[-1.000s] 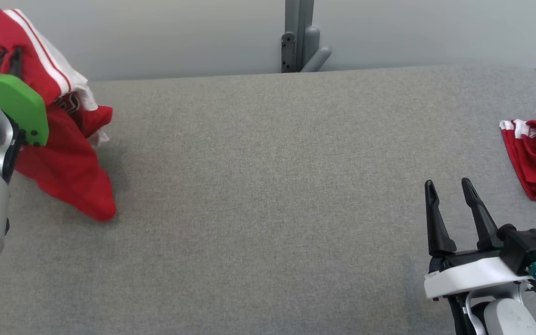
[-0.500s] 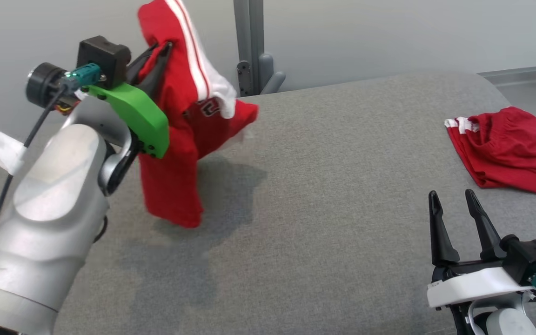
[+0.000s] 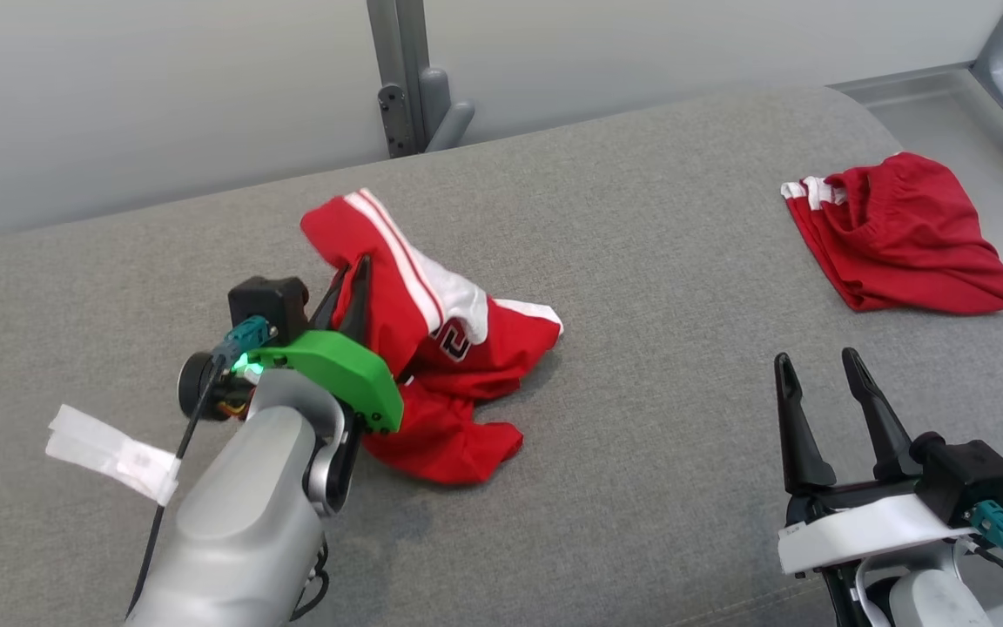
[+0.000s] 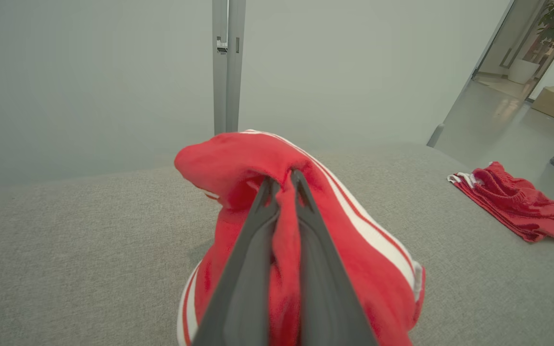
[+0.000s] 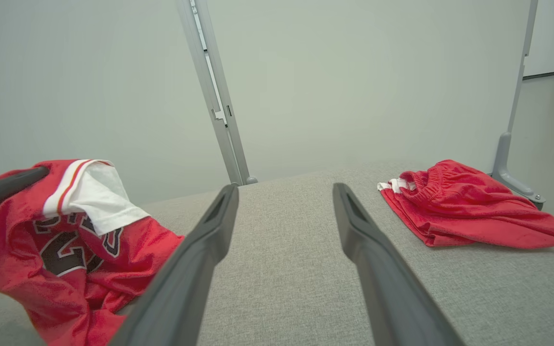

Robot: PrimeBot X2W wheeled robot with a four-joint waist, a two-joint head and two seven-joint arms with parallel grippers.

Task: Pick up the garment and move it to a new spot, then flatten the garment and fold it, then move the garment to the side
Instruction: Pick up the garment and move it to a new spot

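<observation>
Your left pincer (image 3: 354, 266) pinches the jersey (image 3: 475, 348), just toward nine o'clock from the bench's (image 3: 641, 366) middle.
The jersey is red mesh with white stripes along one edge and dark numerals. It is crumpled, its top fold nipped up and the rest heaped on the bench. Your right pincer (image 3: 816, 354) stands wide at four o'clock.

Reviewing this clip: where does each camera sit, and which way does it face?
Head view: on the head, facing down at the grey surface; left claw shut on the jersey, right claw open.
Left wrist view: on that wrist, facing along its claw into the jersey.
Right wrist view: on that wrist, facing across the surface between its open claw.
Shared: all show jersey and red shorts.
</observation>
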